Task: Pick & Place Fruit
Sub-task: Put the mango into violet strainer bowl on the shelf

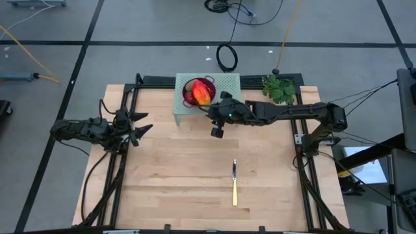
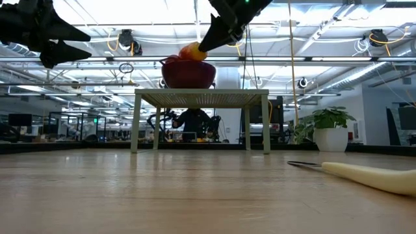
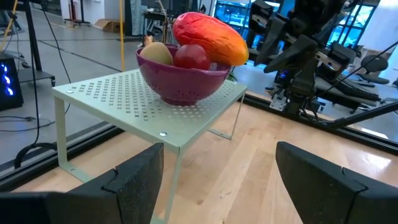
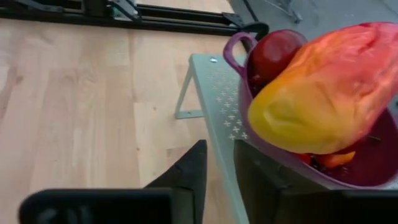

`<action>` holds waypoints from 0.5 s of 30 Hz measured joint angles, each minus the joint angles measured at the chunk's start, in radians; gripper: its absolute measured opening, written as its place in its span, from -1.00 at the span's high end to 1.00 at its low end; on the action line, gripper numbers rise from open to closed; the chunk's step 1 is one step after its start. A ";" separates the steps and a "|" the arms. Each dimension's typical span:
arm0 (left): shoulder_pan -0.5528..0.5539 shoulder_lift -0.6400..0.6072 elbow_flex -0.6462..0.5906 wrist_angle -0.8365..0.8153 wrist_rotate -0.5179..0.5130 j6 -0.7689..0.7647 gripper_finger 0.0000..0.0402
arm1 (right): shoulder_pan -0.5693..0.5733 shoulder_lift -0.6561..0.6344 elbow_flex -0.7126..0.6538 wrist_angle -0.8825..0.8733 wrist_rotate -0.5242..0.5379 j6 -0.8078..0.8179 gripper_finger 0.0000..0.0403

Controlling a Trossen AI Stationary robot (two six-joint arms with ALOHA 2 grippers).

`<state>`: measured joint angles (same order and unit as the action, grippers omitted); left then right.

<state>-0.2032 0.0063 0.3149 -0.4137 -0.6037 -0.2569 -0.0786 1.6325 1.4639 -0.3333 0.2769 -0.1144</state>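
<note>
Fruit fills the purple colander [image 3: 186,84] standing on the pale green perforated rack [image 1: 224,83] at the table's [image 1: 195,188] far edge: a red-orange-yellow oblong [image 4: 323,93] on top, a dark red ball [image 3: 191,56], a brown-green oval [image 3: 157,53]. Right gripper [image 1: 211,107] sits at the colander's rim; whether its fingers pinch anything cannot be told. Left gripper [image 1: 140,125], fingers spread, hangs near the table's left edge. A yellow-handled knife [image 1: 234,183] lies toward the near edge. No readable writing shows.

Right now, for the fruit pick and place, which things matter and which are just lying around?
Part of the job:
- large red-orange-yellow fruit in the purple colander
- dark red ball
- brown-green oval
- right gripper beside the colander
- left gripper, open, waiting at the left

Just lying about:
- yellow-handled knife
- perforated green shelf under the colander
- potted plant
</note>
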 joint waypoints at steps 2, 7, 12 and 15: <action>0.000 0.000 0.000 0.000 0.000 0.000 -0.54 | -0.006 0.000 0.000 -0.001 -0.020 -0.002 0.68; 0.000 0.000 0.000 0.000 0.000 -0.003 -0.54 | -0.019 0.007 0.000 0.007 -0.021 -0.006 0.81; 0.000 0.000 0.000 0.000 0.000 -0.009 -0.54 | -0.033 0.008 0.000 0.008 -0.035 -0.030 0.91; 0.000 0.000 0.000 0.000 0.000 -0.010 -0.54 | -0.042 0.008 0.000 0.009 -0.067 -0.032 0.95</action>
<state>-0.2034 0.0063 0.3149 -0.4136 -0.6041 -0.2665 -0.1207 1.6409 1.4639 -0.3242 0.2101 -0.1460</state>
